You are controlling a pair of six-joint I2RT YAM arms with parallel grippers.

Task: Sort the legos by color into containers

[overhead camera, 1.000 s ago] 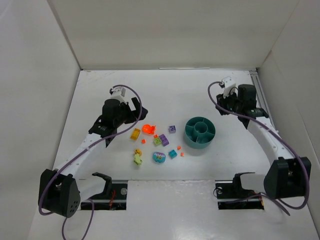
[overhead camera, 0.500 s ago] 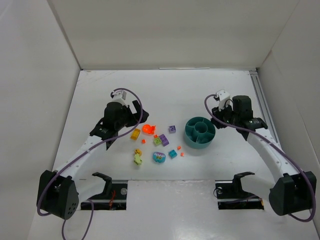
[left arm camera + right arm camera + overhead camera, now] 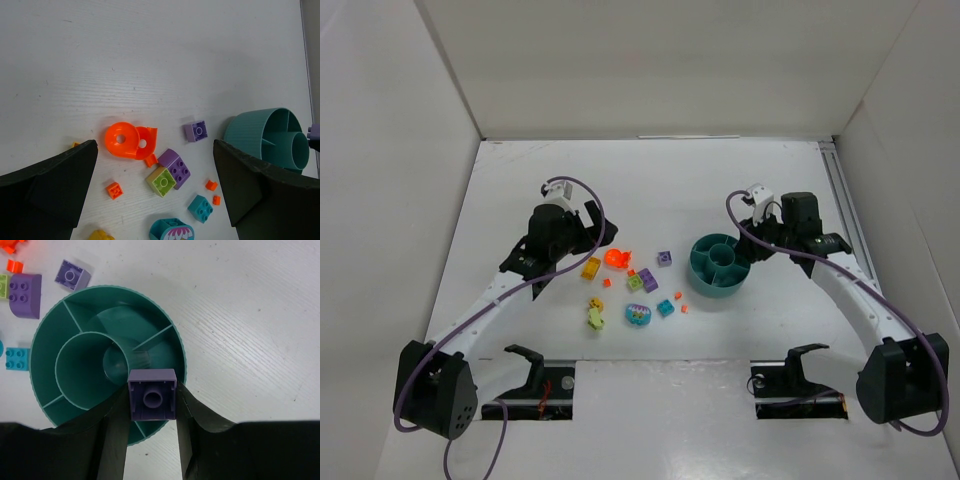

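Purple brick (image 3: 152, 394) is pinched in my R pincer (image 3: 152, 412), jaws narrow on its sides, hanging over the round teal dish (image 3: 47, 347) at an outer wedge, just beside the centre cup. My L pincer (image 3: 155, 150) is spread wide w/ nothing in it, above the loose bits on the table (image 3: 150, 50): orange curved piece (image 3: 127, 141), small purple block (image 3: 195, 131), lime block (image 3: 162, 181), teal block (image 3: 200, 208), all beside the dish, not in it.
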